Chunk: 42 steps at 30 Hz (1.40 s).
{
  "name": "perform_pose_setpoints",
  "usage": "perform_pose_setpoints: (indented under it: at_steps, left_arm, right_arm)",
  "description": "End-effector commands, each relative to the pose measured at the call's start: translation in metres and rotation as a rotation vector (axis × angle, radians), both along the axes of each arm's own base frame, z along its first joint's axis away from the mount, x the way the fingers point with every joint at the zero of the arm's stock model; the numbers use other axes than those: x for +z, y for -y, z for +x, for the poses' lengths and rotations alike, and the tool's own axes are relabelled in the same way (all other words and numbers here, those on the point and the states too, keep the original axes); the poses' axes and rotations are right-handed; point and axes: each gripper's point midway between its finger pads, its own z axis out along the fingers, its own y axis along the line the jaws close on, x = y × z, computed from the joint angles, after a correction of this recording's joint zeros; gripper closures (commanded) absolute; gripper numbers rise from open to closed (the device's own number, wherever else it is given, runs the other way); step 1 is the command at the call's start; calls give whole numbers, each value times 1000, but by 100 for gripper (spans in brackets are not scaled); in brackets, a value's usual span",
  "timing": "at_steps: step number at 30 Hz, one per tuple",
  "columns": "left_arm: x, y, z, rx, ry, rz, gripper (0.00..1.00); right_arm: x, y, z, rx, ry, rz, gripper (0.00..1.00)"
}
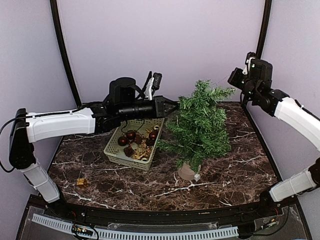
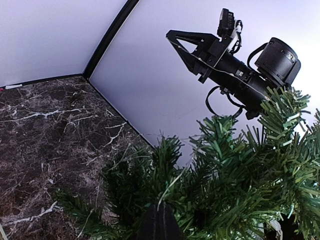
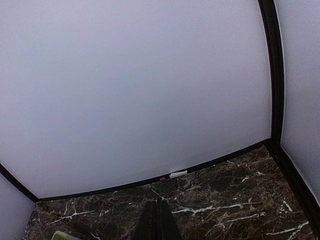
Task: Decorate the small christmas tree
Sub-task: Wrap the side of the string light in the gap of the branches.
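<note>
Fingertips point(image 2: 159, 225) of left end effector point(image 1: 175, 106) pinched among small christmas tree point(image 1: 200, 120) needles; right end effector point(image 3: 158, 216) likewise clenched

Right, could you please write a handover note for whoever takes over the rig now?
Left gripper: shut among the upper left branches of the small christmas tree, apparently pinching a thin pale strand.
Right gripper: shut, raised beside the treetop; whether it holds anything is unclear.
Tree stands upright right of the pale green basket, which holds dark red baubles; a small gold ornament lies on the table front left.
Done: no ornaments visible on the tree. Left: hanging the baubles.
</note>
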Motion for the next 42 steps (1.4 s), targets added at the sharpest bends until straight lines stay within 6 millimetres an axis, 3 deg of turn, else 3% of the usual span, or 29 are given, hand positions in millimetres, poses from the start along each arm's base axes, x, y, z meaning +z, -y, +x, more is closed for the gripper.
perform_pose_setpoints:
  at_steps: [1, 5, 10, 12, 17, 19, 22, 29, 32, 33, 34, 35, 36, 37, 38, 42]
  left_arm:
    - [18, 2, -5, -38, 23, -25, 100]
    - [20, 6, -11, -88, 42, -29, 99]
    - [23, -1, -14, -78, 84, -3, 88]
    - [30, -13, -10, -21, 127, 14, 81]
    - [54, -54, -5, 150, 274, 57, 43]
    - [70, -68, -9, 184, 339, 70, 35]
    - [87, -71, -18, 173, 443, 100, 28]
    - [124, -23, -82, -19, 696, 91, 18]
    - [124, 2, -99, -70, 749, 100, 14]
    - [132, 5, -99, -63, 774, 97, 13]
    - [123, 14, -95, -58, 767, 130, 12]
    - [130, 16, -93, -42, 780, 132, 11]
    - [120, 22, -87, -28, 767, 175, 11]
    - [127, 23, -83, -3, 781, 179, 10]
    - [119, 27, -77, 16, 774, 213, 9]
    - [119, 30, -65, 82, 788, 258, 7]
  right_arm:
    - [-16, 5, 0, -21, -32, 2, 100]
    - [-25, 2, -5, 5, -50, 17, 100]
    - [-31, -8, -17, 88, -59, 41, 100]
    - [-30, -13, -23, 129, -54, 52, 100]
    - [-17, -22, -41, 219, -23, 81, 100]
    - [-6, -24, -48, 244, -2, 98, 100]
    - [13, -25, -57, 270, 36, 121, 100]
    - [78, -30, -90, 377, 182, 200, 100]
    - [110, -35, -104, 440, 262, 233, 100]
    - [119, -36, -109, 459, 285, 244, 100]
    - [126, -37, -113, 478, 301, 257, 100]
    - [132, -39, -118, 498, 316, 266, 100]
    - [138, -39, -122, 512, 331, 277, 100]
    - [144, -40, -126, 527, 346, 286, 100]
    - [149, -40, -130, 536, 361, 295, 100]
    - [165, -37, -142, 556, 409, 310, 100]
